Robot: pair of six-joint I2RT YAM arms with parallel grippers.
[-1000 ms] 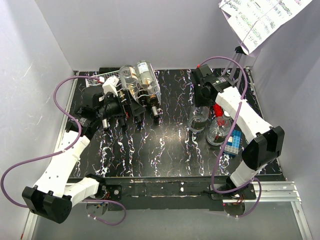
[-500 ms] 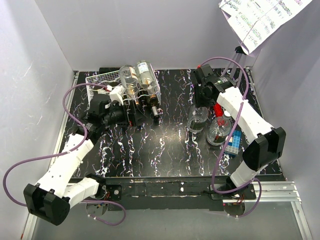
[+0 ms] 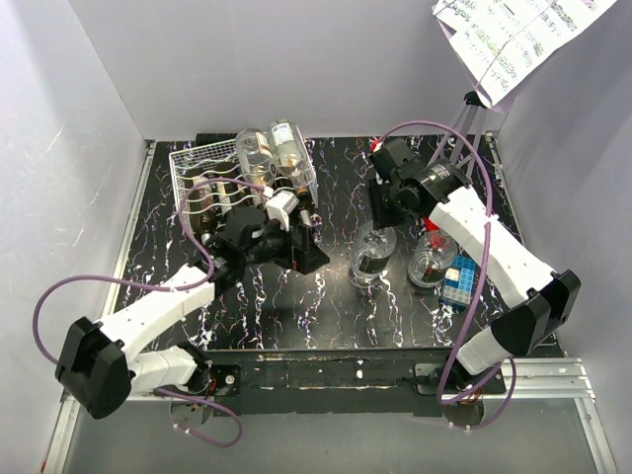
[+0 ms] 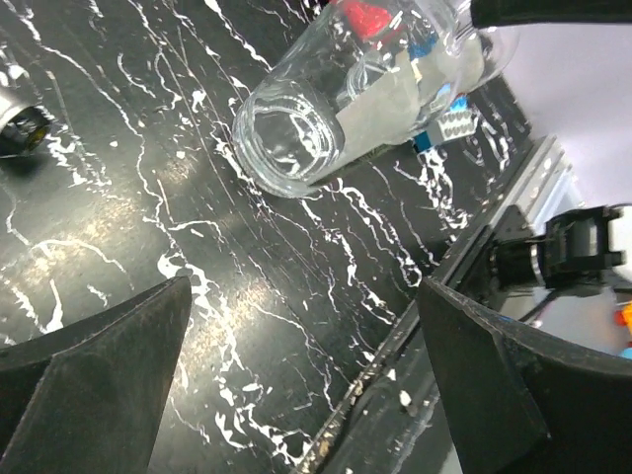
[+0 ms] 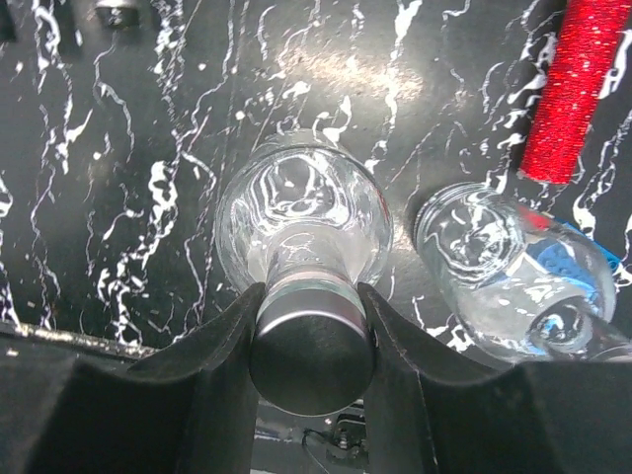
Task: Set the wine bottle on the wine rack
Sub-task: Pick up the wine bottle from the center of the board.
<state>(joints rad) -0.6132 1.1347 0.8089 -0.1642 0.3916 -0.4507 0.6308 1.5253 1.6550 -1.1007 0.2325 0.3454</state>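
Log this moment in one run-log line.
right gripper: shut on wine bottle | left gripper: open, empty | wine rack: several bottles

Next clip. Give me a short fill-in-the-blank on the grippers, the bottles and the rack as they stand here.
1. The right gripper holds the wine bottle from above by its ____.
2. The left gripper holds nothing; its jaws stand ____.
3. The wine rack already carries ____ bottles, lying side by side.

Missing words: neck; open; several
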